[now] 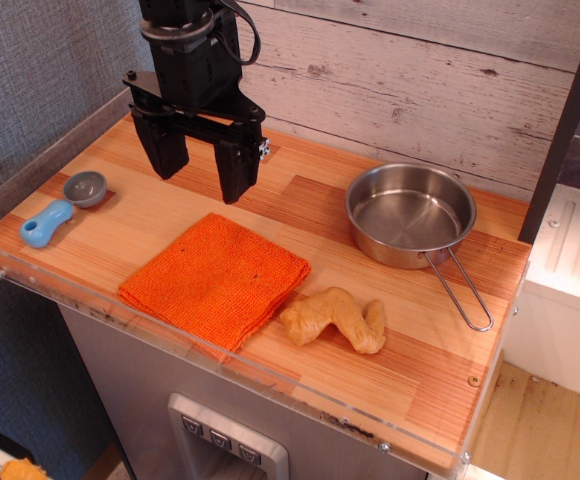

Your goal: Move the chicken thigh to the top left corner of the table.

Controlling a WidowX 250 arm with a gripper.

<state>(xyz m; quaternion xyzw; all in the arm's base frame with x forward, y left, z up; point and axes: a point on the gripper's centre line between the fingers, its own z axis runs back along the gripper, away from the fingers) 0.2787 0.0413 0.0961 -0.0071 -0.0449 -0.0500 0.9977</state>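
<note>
Tan chicken thigh (334, 319) sat well front-right of end effector (201, 163), fingers apart, empty. Best bet: drop straight over thick middle, pinch across.

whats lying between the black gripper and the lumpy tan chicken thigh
The orange woven cloth. In the only view its right corner sits between the open black gripper and the tan chicken thigh, flat on the wooden table.
</note>
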